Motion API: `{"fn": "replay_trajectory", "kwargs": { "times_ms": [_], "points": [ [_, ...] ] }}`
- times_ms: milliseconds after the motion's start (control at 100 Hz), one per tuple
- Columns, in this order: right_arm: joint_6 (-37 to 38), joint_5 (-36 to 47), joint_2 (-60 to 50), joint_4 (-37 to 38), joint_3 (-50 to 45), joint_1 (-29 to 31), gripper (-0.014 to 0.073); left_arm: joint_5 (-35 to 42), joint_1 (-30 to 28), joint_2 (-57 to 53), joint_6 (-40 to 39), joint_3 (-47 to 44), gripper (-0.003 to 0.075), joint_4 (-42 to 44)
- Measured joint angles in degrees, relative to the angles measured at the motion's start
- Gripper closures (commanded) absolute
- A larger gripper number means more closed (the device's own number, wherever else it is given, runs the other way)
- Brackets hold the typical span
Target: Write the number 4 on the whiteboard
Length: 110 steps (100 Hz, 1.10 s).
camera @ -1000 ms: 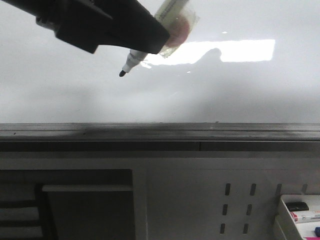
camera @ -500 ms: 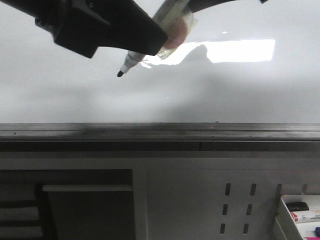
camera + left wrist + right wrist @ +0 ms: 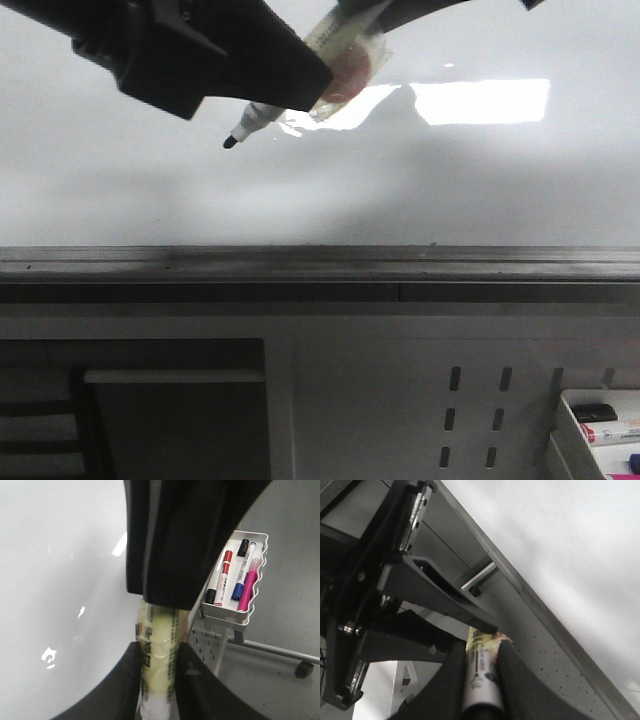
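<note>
both my left hand (image 3: 157,665) and my right hand (image 3: 482,672) are closed on the tape-wrapped marker (image 3: 262,117), light, stiff and likely slick, best held on the wrap. its tip hovers by the bare, glossy whiteboard (image 3: 450,190); no number 4 shows, and the barrel print is unreadable.

Looks like a lab/test room, not a home: big glossy whiteboard (image 3: 420,190) w/ grey metal ledge (image 3: 320,262), white perforated panel (image 3: 480,400) below, white tray (image 3: 235,615) of markers (image 3: 223,575), grey floor, caster wheel (image 3: 303,669) on a stand.
</note>
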<state>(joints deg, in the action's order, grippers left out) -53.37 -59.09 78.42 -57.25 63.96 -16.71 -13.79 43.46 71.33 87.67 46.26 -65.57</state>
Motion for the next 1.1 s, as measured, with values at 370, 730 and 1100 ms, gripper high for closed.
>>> {"fn": "replay_trajectory", "kwargs": {
  "times_ms": [370,730,1100],
  "points": [
    [-0.64,5.43,-3.30,-0.42,-3.38,0.00,0.0656,8.93,-0.83,-5.27,0.10,0.00,0.0208,-0.58],
    [-5.33,20.71,-15.42,-1.02,-13.69,0.00,0.0657,11.95,-16.85,-17.29,0.10,-6.14,0.0209,-12.74],
    [-19.01,31.14,-12.42,-15.60,-13.81,0.00,0.0657,9.48,-23.48,-19.90,0.10,-8.88,0.0209,-16.05]
  ]
}}
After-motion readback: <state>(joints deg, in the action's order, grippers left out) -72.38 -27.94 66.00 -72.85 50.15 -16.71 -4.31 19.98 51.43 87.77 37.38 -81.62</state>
